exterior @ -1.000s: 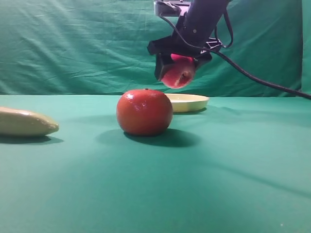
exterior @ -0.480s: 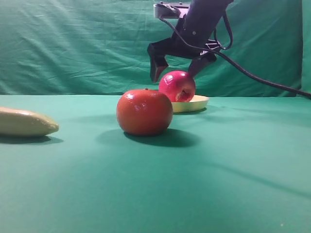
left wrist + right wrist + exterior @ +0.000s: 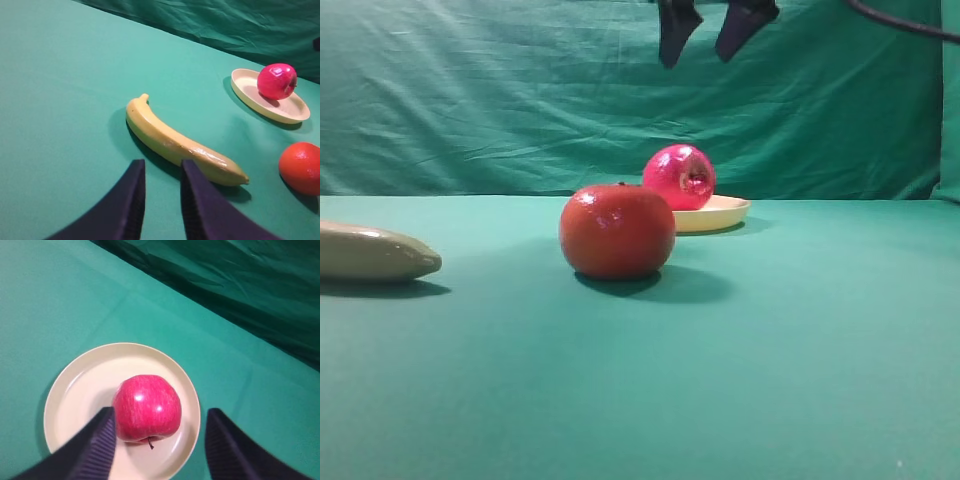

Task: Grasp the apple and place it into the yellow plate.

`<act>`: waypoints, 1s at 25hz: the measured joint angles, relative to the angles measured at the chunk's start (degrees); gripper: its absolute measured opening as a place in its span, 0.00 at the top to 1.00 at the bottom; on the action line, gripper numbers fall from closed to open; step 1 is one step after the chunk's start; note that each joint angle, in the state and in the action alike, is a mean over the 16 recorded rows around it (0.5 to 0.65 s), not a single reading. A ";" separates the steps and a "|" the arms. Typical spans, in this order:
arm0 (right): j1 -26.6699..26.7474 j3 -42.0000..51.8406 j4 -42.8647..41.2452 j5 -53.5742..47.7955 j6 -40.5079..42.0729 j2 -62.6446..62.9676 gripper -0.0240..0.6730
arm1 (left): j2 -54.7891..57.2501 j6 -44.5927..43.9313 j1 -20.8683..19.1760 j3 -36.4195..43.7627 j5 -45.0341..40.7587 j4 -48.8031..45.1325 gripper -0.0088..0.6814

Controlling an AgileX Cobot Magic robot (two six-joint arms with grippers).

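Where you look from the high view, the apple (image 3: 680, 177) sits in the yellow plate (image 3: 720, 212), right gripper (image 3: 705, 42) spread empty overhead. Left wrist: left gripper (image 3: 159, 197) empty, fingers narrowly apart, near banana (image 3: 180, 143). Right wrist: apple centred.

Staged lab tabletop, green cloth (image 3: 800, 380), draped green backdrop (image 3: 470, 100)

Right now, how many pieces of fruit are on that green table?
3: the apple sits in the yellow plate, an orange-red round fruit lies in front of it, and a banana lies off to the left.
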State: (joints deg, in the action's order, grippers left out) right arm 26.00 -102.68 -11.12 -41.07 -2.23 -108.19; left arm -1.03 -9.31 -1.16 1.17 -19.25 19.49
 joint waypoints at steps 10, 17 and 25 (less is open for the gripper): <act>0.00 7.84 1.18 -6.17 -1.90 15.60 0.96 | 0.00 0.00 0.00 0.00 0.00 0.00 0.76; 0.00 22.75 3.01 -1.84 -2.51 30.24 0.97 | 0.00 0.00 0.00 0.00 0.00 0.00 0.76; 0.00 40.97 4.71 4.90 -2.91 47.78 0.97 | 0.00 0.00 0.00 0.00 0.00 0.00 0.76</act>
State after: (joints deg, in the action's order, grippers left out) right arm 26.00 -61.71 -6.41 -36.17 -5.14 -60.41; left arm -1.03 -9.31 -1.16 1.17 -19.25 19.49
